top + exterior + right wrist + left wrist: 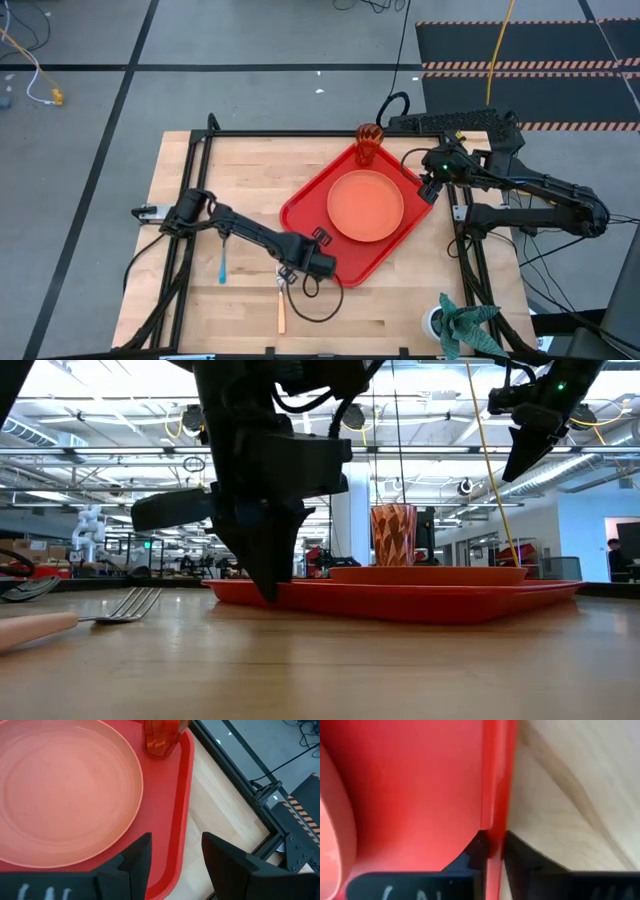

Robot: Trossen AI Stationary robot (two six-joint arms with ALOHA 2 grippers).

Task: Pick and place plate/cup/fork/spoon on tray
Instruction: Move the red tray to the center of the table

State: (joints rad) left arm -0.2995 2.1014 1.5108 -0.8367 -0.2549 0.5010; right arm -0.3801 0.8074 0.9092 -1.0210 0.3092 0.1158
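Left gripper: clamped on the near rim of the tray, one finger inside the rim, the other outside.
Right gripper: fingers spread apart, holding nothing, hanging above the tray's right edge.
Tray contents: plate lying flat in the middle; cup upright in the far corner, just beside the plate.
Fork: on the table, near the tray's near corner, outside it.
Spoon: on the table, left of the fork, well apart from the tray.
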